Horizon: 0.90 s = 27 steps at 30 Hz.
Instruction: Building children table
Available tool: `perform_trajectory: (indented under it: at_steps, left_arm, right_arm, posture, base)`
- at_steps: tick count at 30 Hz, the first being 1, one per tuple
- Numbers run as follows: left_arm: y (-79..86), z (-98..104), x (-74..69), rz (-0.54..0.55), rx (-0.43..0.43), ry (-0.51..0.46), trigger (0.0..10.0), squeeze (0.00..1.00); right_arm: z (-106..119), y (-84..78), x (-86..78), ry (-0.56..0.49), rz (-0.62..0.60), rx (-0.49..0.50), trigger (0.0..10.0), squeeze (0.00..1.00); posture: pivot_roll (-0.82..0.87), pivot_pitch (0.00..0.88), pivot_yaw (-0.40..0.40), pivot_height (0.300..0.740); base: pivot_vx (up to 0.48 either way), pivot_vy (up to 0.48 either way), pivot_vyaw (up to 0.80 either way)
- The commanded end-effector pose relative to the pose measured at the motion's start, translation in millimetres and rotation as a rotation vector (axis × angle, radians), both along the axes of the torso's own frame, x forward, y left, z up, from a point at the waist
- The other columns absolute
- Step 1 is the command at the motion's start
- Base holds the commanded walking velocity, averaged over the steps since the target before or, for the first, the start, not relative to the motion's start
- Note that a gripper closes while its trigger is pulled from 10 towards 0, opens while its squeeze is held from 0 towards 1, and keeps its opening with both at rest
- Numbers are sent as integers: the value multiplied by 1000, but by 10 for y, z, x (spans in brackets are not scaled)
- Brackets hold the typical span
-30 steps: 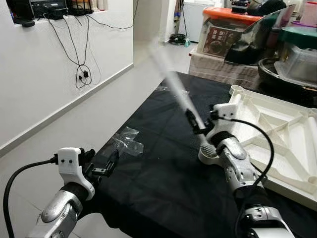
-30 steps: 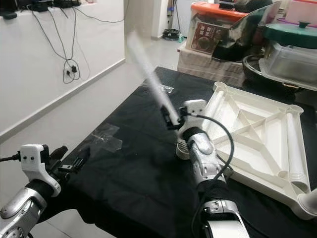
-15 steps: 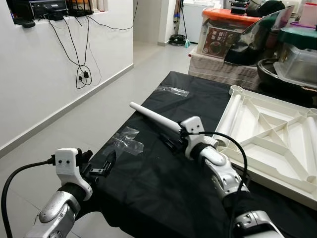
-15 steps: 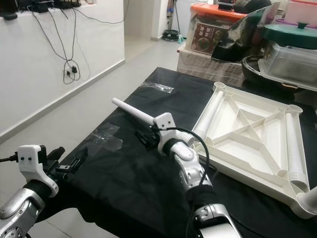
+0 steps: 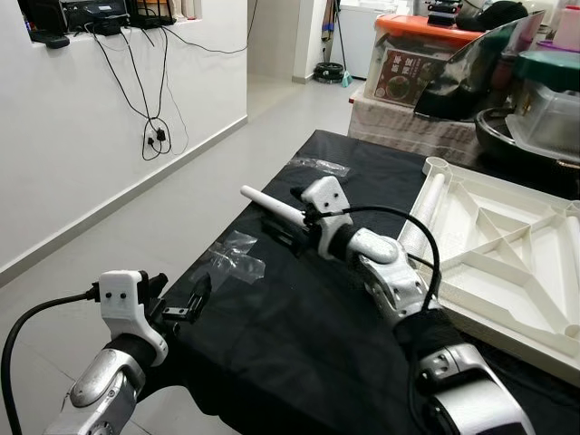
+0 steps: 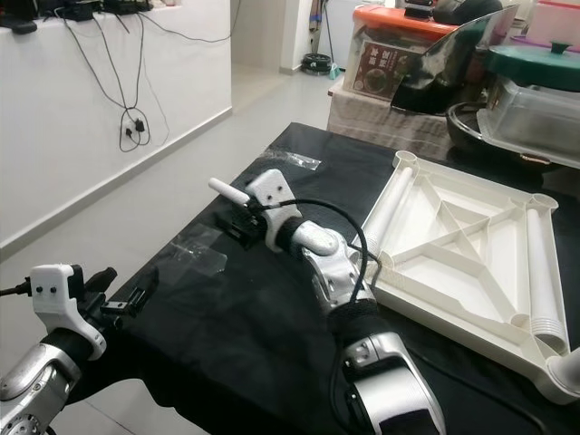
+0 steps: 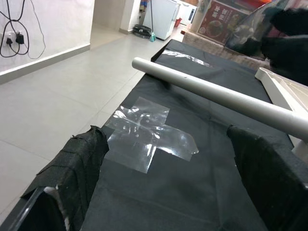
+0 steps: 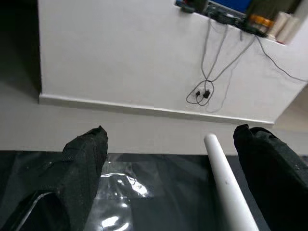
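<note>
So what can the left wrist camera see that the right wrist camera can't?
The left wrist view alone has the corner of the white tabletop frame and the fridge down the hall. The right wrist view alone has the shelf clutter. Both show the white table leg, the clear plastic wrap and the black cloth.

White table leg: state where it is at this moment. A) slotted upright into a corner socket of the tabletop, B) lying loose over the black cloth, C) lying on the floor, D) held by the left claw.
B: the right claw is open and doesn't grip the white table leg, which angles out over the black cloth, apart from the upturned tabletop.
</note>
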State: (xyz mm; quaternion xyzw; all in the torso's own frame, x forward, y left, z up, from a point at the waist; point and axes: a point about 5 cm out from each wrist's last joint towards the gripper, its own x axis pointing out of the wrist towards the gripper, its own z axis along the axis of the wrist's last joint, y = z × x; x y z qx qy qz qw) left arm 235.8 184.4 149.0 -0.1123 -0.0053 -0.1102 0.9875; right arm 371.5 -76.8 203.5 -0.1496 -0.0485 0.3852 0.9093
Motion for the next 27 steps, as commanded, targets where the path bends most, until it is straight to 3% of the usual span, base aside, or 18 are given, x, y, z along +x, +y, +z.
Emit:
perform_trajectory:
  at_steps: [1,6,10,21,27]
  left_arm:
    - [-19,-22,6,-2,7,4,10000,0]
    - [-34,-26,12,-4,9,2,10000,0]
    - [-42,-33,14,-4,16,1,10000,0]
    - [-62,-47,25,-11,22,1,10000,0]
    - [-63,-39,40,-14,28,-3,10000,0]
  right_arm:
    - [-92,25,65,66,-19,-101,10000,0]
    - [-88,8,218,124,-115,-189,10000,0]
    - [-163,-171,324,211,-249,-271,10000,0]
    - [-350,-530,342,356,-418,-301,10000,0]
    - [-377,-672,352,376,-512,-264,10000,0]
  posture:
    - [84,0,-110,740]
    - [87,0,-116,740]
    - [89,0,-123,740]
    - [80,0,-116,740]
    - [83,0,-116,740]
  base:
    - [0,0,0]
    - [0,0,0]
    - [0,0,0]
    - [0,0,0]
    - [0,0,0]
